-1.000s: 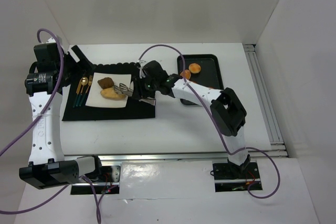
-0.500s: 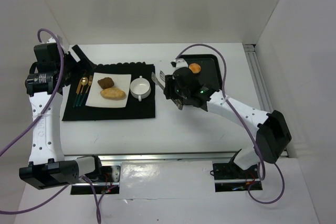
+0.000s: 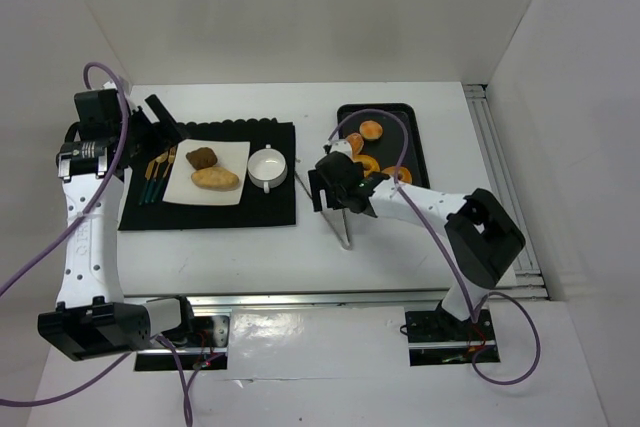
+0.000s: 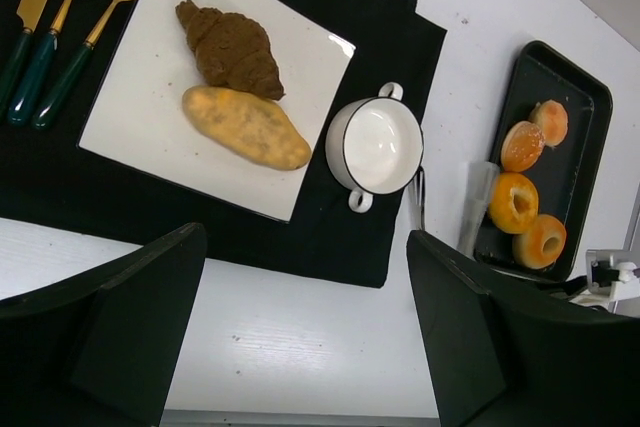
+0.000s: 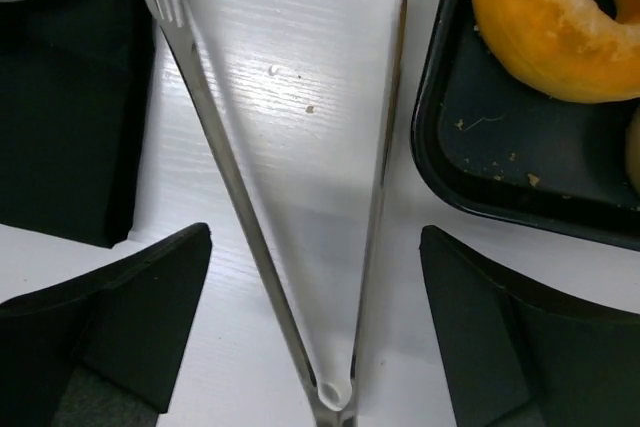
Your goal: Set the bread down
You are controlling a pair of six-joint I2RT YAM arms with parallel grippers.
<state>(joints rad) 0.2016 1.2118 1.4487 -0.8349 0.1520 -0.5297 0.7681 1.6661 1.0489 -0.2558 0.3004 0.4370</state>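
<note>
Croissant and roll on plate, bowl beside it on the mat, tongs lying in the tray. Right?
No. The tongs lie on the bare table between mat and tray, not in it; right wrist view shows this. Rest holds.

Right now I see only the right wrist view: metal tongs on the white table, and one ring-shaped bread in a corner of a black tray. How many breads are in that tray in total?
Observer: Four breads lie in the black tray, grouped toward one end.
Operator: Thank you. Is there already something on the plate?
Observer: Yes. The white plate holds a dark croissant and a pale long roll, side by side.
Operator: And the left tool, does it hold anything?
Observer: No. The left tool is open and empty, above the black mat.
</note>
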